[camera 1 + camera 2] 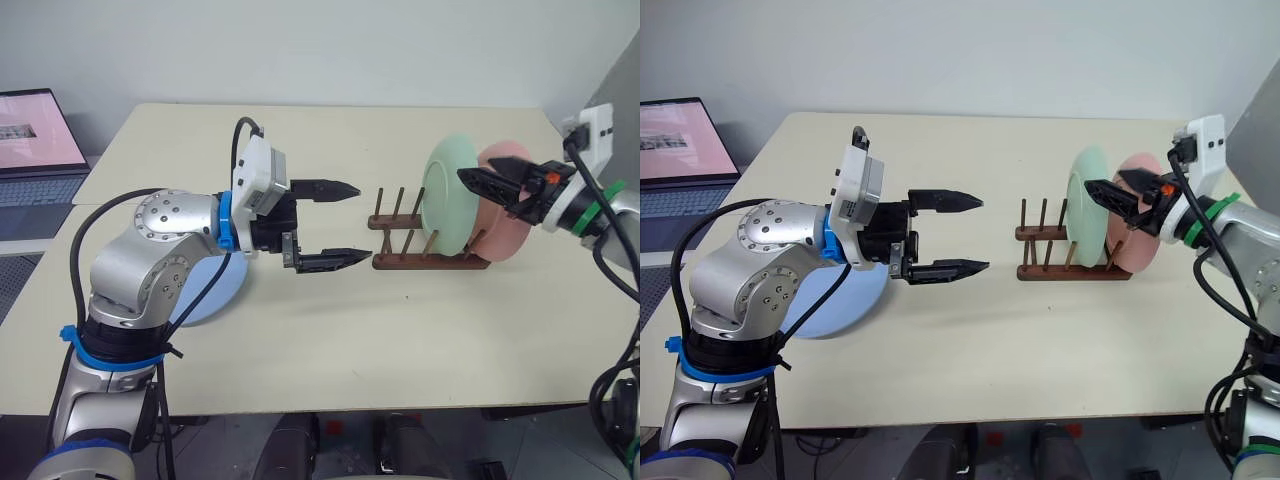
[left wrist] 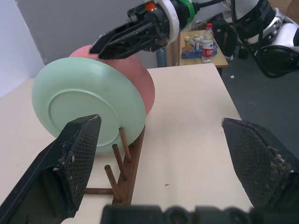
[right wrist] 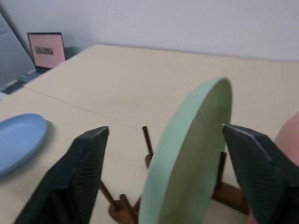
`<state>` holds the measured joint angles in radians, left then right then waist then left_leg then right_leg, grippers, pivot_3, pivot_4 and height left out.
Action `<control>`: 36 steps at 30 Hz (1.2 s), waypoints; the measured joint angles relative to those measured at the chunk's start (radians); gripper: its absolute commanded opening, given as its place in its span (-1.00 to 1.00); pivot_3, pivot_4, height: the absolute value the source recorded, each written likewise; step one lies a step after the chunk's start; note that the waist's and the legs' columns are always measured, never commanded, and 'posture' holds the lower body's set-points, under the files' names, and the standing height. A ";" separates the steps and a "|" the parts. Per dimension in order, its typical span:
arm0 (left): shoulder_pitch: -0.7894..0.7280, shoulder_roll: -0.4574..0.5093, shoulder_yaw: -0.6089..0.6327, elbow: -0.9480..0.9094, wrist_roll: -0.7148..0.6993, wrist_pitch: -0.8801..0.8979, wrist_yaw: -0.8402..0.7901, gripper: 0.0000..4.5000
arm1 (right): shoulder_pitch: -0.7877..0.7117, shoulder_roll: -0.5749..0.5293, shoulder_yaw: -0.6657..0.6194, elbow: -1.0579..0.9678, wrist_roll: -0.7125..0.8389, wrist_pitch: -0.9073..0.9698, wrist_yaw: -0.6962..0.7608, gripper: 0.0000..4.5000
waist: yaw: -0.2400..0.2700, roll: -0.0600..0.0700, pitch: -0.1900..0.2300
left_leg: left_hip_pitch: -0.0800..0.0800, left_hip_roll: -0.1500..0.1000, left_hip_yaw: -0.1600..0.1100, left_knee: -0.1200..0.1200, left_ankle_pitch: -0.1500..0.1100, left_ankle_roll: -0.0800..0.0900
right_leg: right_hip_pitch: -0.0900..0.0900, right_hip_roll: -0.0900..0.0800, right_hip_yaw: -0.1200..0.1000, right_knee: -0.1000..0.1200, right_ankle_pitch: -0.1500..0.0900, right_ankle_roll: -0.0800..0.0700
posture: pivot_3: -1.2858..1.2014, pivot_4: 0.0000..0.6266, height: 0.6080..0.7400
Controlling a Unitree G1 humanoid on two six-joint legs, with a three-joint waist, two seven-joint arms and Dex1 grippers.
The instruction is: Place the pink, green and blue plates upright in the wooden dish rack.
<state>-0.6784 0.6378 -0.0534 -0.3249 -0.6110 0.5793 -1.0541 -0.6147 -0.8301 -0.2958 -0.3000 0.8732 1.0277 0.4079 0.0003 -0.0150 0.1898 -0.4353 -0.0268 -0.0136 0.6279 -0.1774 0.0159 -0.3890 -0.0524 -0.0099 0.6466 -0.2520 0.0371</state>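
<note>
Blue plate left flat, nearest the left arm

Blue plate (image 1: 835,300) lies flat on the table (image 1: 400,330), under the left arm and behind its spread left gripper (image 1: 330,225), which points at the wooden dish rack (image 1: 425,245). Glossy green plate (image 1: 450,195) and pink plate (image 1: 505,205) stand upright between pegs; the right gripper (image 1: 500,185) is spread around the green rim.

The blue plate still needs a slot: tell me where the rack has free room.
The wooden rack is free at its peg rows on the side toward the left gripper. The far end is crowded: green plate, pink plate, right gripper just above them.
</note>
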 measured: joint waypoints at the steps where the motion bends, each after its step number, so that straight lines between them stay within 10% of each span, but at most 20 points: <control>1: 0.000 -0.002 0.000 0.000 0.000 0.000 0.003 1.00 | -0.004 -0.028 0.010 0.000 -0.026 -0.019 0.019 0.99 | 0.000 0.000 0.000 | 0.000 0.000 0.000 0.000 0.000 0.000 | 0.000 0.000 0.000 0.000 0.000 0.000 | 0.03 -0.52 1.00; 11: 0.123 0.067 0.048 0.000 0.049 0.006 0.105 1.00 | 0.028 -0.259 0.080 -0.055 -0.147 -0.212 0.378 0.99 | -0.006 0.000 0.000 | 0.000 0.001 0.000 -0.001 0.000 0.000 | -0.001 0.000 0.000 -0.001 -0.001 -0.001 | 0.03 -0.52 1.00; 21: 0.360 0.104 0.275 -0.061 0.089 0.111 0.365 1.00 | -0.030 -0.196 0.238 -0.109 -0.150 -0.298 0.573 0.99 | -0.002 0.000 0.000 | 0.000 0.001 -0.001 -0.001 0.000 -0.001 | -0.001 -0.001 0.000 -0.001 -0.004 -0.006 | 0.03 -0.52 1.00; 36: 0.579 -0.203 0.807 -0.050 0.037 0.438 0.943 1.00 | -0.185 -0.027 0.423 -0.059 -0.226 -0.382 0.763 0.99 | 0.013 -0.003 0.000 | 0.000 0.002 -0.003 0.000 -0.003 -0.005 | -0.002 -0.002 -0.002 -0.001 -0.003 -0.007 | 0.03 -0.52 1.00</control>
<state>-0.0994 0.4349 0.7534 -0.3749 -0.5736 1.0176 -0.1114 -0.7999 -0.8566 0.1270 -0.3593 0.6469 0.6457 1.1709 0.0137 -0.0180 0.1895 -0.4348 -0.0250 -0.0161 0.6277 -0.1803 0.0112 -0.3911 -0.0548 -0.0122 0.6455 -0.2552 0.0305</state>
